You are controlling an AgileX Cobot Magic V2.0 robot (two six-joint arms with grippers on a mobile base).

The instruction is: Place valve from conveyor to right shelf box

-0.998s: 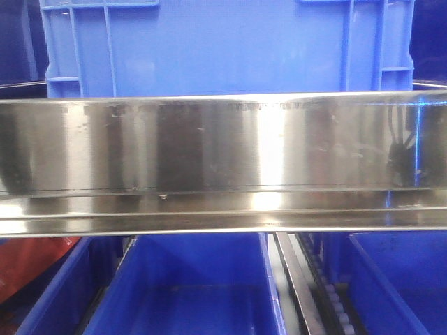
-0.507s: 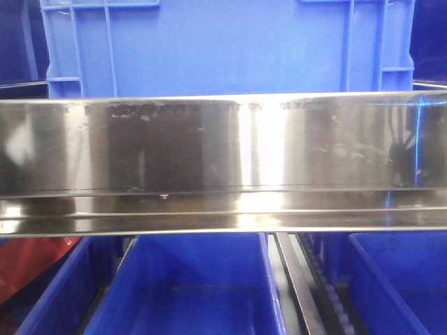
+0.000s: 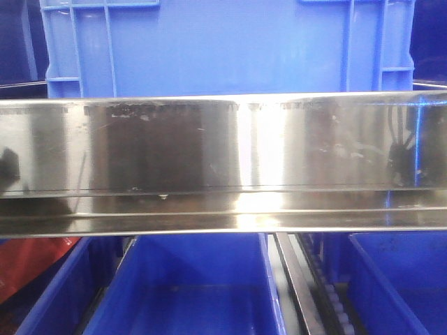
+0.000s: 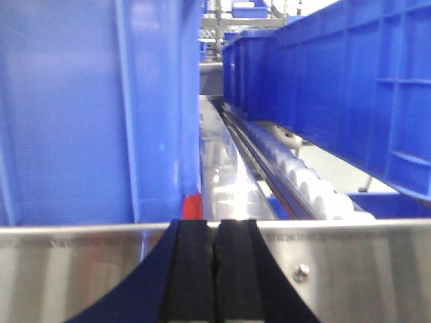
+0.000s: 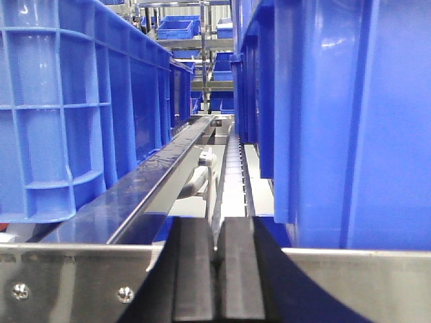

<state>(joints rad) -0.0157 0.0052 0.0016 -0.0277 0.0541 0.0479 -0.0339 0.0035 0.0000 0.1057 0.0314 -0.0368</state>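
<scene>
The valve and the conveyor are out of view. In the left wrist view my left gripper (image 4: 215, 225) is shut, its black pads pressed together with nothing between them, right in front of a steel shelf rail (image 4: 350, 269). My right gripper (image 5: 217, 225) is likewise shut and empty before a steel rail (image 5: 74, 282). Blue shelf boxes surround both. One stands close at the right of the right wrist view (image 5: 350, 121), another at the lower right of the front view (image 3: 398, 279). Neither gripper shows in the front view.
A wide polished steel rail (image 3: 223, 160) crosses the front view, with a large blue crate (image 3: 223, 45) above and a blue bin (image 3: 195, 286) below. Roller tracks (image 4: 303, 178) (image 3: 328, 293) run between boxes. A red patch (image 3: 28, 262) shows at lower left.
Only the reflections on the steel rail have shifted; a dark patch now shows at its left end. Boxes and rail have not moved.
</scene>
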